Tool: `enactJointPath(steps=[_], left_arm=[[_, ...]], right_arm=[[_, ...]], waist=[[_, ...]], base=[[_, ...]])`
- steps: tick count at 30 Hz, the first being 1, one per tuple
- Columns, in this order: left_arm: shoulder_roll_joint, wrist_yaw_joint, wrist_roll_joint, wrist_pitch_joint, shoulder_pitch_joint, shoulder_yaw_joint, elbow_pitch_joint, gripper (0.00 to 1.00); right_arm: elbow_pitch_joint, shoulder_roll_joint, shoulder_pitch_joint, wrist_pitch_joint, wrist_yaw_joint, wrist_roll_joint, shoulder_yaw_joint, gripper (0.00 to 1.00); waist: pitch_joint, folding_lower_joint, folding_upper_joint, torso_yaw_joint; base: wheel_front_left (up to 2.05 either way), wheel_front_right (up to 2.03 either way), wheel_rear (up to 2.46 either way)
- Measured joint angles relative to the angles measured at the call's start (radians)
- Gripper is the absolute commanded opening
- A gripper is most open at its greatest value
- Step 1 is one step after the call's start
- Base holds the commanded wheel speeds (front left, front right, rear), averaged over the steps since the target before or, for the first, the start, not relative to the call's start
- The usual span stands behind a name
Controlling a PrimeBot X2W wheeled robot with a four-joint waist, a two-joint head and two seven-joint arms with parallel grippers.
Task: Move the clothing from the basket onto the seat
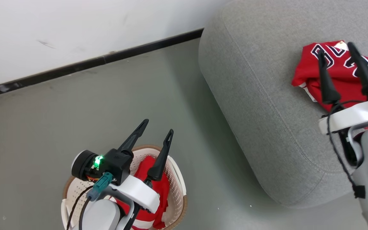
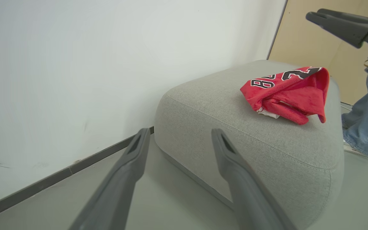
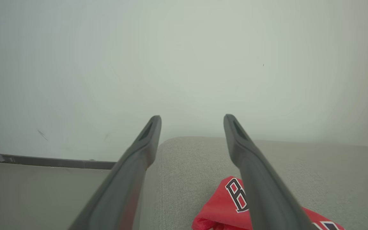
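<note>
At your seven o'clock in the head view, the basket (image 1: pixel 181 183) sits on the grey floor (image 1: pixel 43 127) with a red jersey (image 1: pixel 164 195) bunched inside it. Your left gripper (image 1: pixel 158 126) hangs over the basket, jaws spread wide and holding nothing. Out toward three o'clock, the seat (image 1: pixel 260 95) carries a second jersey (image 1: pixel 343 80), crumpled with its black lettering up. Your right gripper (image 1: pixel 335 48) hovers above that one, jaws wide apart and empty. Farther off, at eleven o'clock, a dark baseboard (image 1: pixel 91 62) meets the white wall (image 1: pixel 75 25). In the left wrist view, a person's jeans-clad leg (image 2: pixel 363 127) stands past the seat.
</note>
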State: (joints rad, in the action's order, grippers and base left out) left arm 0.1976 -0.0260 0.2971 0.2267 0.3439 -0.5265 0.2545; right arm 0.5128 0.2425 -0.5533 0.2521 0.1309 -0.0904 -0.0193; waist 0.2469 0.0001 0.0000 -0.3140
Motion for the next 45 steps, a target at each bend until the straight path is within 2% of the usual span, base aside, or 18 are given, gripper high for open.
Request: enactJointPath(steps=[22, 45], left_arm=[[-0.014, 0.098, 0.067, 0.02, -0.13, 0.148, 0.031, 1.0], [-0.01, 0.146, 0.07, 0.02, -0.289, 0.254, -0.002, 1.0]], right_arm=[[-0.1, -0.141, 0.195, 0.0, 0.0, 0.056, 0.005, 1.0], [-0.207, -0.187, 0.442, 0.0, 0.0, 0.11, 0.08, 1.0]], waist=[[-0.141, 0.0, 0.0, 0.113], [-0.268, 0.0, 0.0, 0.196]], base=[[0.0, 0.0, 0.0], [0.0, 0.0, 0.0]])
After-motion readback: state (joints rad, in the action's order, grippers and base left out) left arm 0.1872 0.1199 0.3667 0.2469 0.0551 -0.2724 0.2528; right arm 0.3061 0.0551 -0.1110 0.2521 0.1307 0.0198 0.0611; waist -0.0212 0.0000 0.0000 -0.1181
